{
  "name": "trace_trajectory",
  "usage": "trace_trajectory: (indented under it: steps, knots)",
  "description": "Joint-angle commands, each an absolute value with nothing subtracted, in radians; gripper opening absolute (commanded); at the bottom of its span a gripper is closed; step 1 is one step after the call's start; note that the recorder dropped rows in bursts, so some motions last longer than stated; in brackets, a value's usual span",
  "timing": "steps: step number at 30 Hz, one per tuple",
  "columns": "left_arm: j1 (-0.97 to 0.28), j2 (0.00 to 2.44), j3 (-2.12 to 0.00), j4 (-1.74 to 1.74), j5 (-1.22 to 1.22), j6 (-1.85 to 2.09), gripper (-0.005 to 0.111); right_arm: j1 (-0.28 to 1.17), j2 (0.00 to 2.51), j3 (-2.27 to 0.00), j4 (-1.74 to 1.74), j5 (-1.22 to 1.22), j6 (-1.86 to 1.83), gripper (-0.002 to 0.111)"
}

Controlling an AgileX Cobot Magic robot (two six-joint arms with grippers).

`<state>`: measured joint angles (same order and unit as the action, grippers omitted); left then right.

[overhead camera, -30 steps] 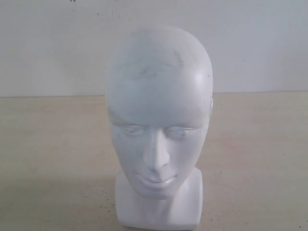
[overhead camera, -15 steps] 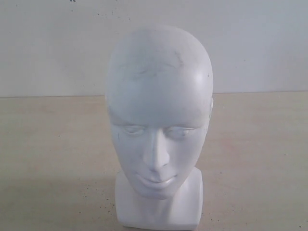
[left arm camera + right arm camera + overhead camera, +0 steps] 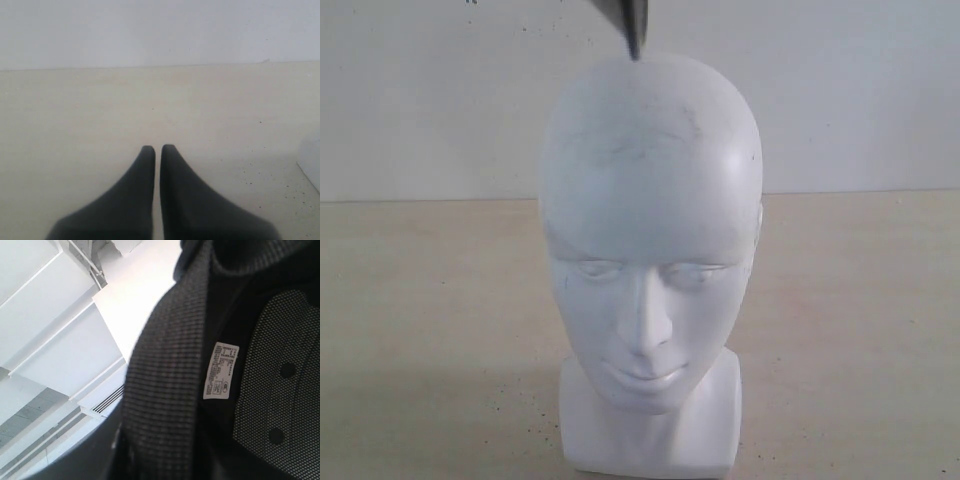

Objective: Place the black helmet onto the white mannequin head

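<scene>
Right wrist view | black helmet [image 3: 165,390] lining | white label [image 3: 221,371], print unreadable

Open tabletop [image 3: 420,320] beside white mannequin head [image 3: 650,250]

Smooth, matt white mannequin head [image 3: 650,200]

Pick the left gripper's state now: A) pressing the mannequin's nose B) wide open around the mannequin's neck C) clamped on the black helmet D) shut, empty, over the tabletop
D: in the left wrist view the left gripper has its fingers together with nothing between them, only table beneath.
</scene>
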<state>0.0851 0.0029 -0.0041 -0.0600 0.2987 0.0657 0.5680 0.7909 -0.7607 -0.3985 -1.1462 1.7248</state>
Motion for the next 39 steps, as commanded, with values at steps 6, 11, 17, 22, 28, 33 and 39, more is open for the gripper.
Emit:
trace_trajectory:
  steps: [6, 11, 17, 22, 28, 33, 39]
  knots:
    - [0.088, 0.0, 0.0, -0.07, 0.3, 0.057, 0.004, 0.568, 0.876, -0.809, -0.388, -1.221, 1.686, 0.0]
    - [0.088, 0.0, 0.0, -0.07, 0.3, 0.057, 0.004, 0.568, 0.986, -0.899, -0.487, -1.221, 1.699, 0.0]
    - [0.088, 0.0, 0.0, -0.07, 0.3, 0.057, 0.004, 0.568, 1.042, -0.976, -0.481, -1.221, 1.638, 0.0]
    - [0.088, 0.0, 0.0, -0.07, 0.273, 0.057, 0.004, 0.568, 1.093, -1.03, -0.507, -1.221, 1.674, 0.0]
    - [0.088, 0.0, 0.0, -0.07, 0.012, 0.057, 0.004, 0.57, 1.173, -1.04, -0.505, -1.221, 1.672, 0.0]
    - [0.088, 0.0, 0.0, -0.072, -0.207, -0.006, 0.004, 0.57, 1.21, -1.038, -0.505, -1.221, 1.687, 0.0]
    - [0.088, 0.0, 0.0, -0.072, -0.32, -0.15, 0.004, 0.57, 1.216, -1.036, -0.513, -1.221, 1.665, 0.0]
